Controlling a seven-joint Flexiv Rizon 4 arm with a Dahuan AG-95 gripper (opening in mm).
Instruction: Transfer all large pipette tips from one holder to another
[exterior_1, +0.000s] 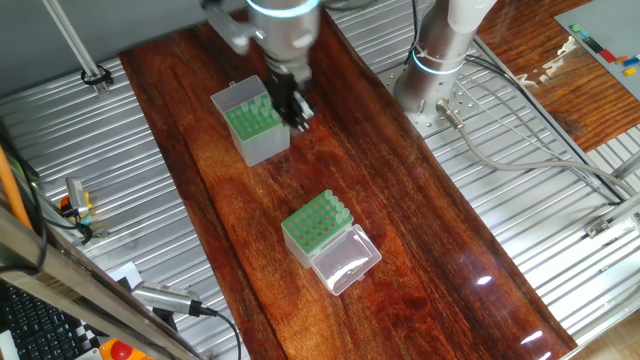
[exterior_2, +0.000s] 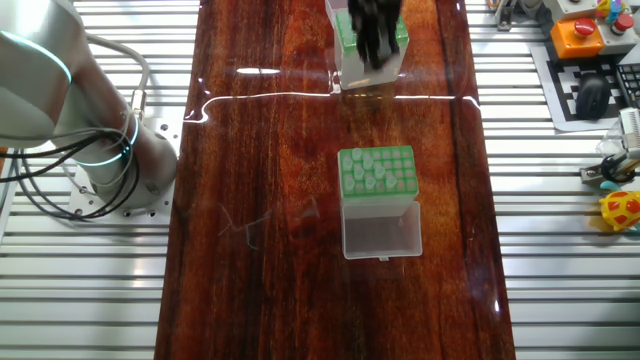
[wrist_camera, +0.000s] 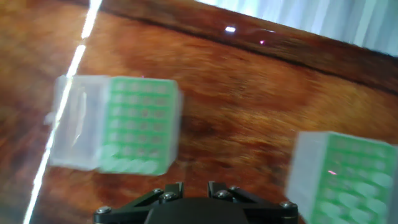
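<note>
The gripper (exterior_1: 297, 108) hangs just beside the tall grey-sided holder (exterior_1: 252, 124). Jaw state cannot be determined. The lidded box (exterior_1: 328, 240) sits well apart.

Table top: a long glossy reddish-brown wooden board (exterior_1: 400, 240) lies under the hand and stretches well away from it, with pale light glints on its sheen.
Side surfaces: ribbed silvery metal panels (exterior_2: 570, 260) flank the board on both long sides of the hand.
Button box: a grey box with an orange-red button (exterior_2: 583, 32) sits on the ribbed metal, well apart from the hand.
Keyboard: a black keyboard (exterior_1: 40, 322) lies at the frame corner, far from the hand.
Toy: a small yellow and red figure (exterior_2: 622, 210) rests on the metal, well apart from the hand.
Cables: grey cables (exterior_1: 520, 150) trail over the ribbed metal.
</note>
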